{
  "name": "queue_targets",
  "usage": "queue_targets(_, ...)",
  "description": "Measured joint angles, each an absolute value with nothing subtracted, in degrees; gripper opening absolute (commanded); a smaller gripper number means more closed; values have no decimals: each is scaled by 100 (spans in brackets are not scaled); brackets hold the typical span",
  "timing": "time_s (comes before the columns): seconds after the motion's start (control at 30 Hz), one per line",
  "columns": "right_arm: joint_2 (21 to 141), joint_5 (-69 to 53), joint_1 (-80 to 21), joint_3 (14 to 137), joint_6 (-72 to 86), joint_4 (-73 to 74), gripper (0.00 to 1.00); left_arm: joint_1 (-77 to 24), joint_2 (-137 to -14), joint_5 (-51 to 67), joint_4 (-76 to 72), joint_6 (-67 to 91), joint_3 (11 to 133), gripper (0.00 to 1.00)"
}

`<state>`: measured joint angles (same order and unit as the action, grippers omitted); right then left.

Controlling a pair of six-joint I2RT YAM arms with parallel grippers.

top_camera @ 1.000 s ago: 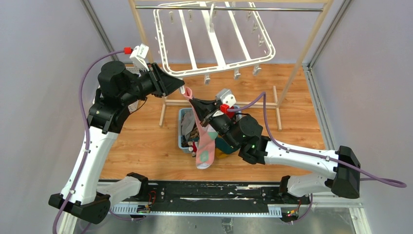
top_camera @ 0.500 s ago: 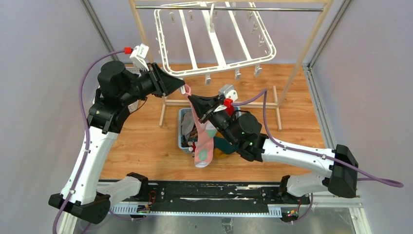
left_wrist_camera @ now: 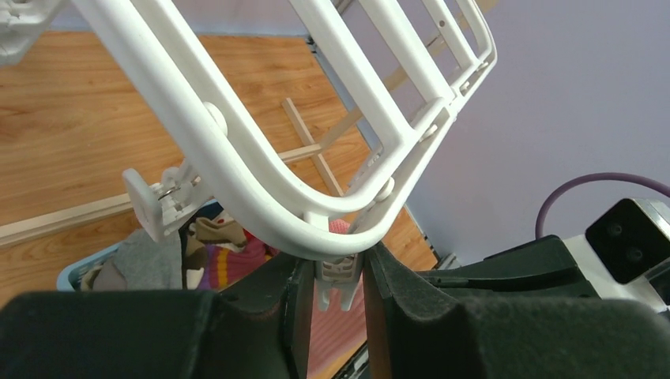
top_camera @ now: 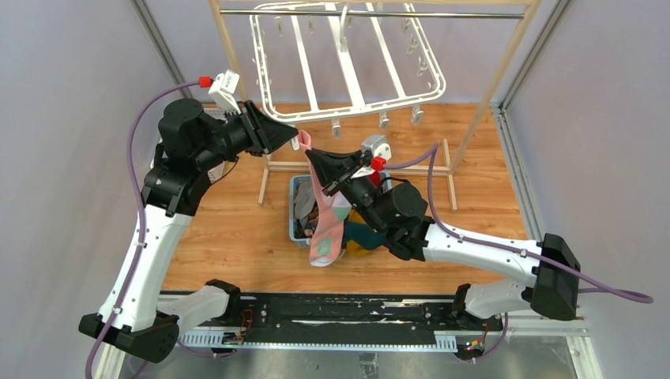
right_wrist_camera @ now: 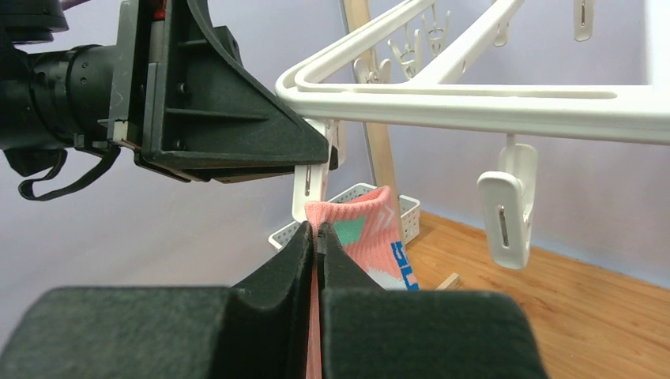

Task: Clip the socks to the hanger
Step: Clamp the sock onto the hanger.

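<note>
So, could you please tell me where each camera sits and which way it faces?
Top: above and behind, looking down at table, hanger and basket; both arms show.
Left wrist: looks along the left gripper, shut on a clip at the hanger's corner.
Right wrist: looks along the right gripper, shut on a pink sock, toward that clip.
Shared: the hanger, in all three.

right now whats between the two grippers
The cuff of the pink sock, pinched by the right gripper, beside the clip that the left gripper squeezes; the top view shows it.
</note>
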<state>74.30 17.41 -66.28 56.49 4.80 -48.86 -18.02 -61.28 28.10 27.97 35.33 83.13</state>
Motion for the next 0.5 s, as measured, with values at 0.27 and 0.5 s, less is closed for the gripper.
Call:
queue_targets(0.27, 8016, 2309, -6941, 5704, -73, -5310, 0, -1802, -6128, 2294, 2797, 3579, 8311, 0)
queue_targets(0.5, 8447, 2939, -7275, 5784, -873, -5774, 0, -1802, -6128, 2117, 2803, 3577, 8311, 0)
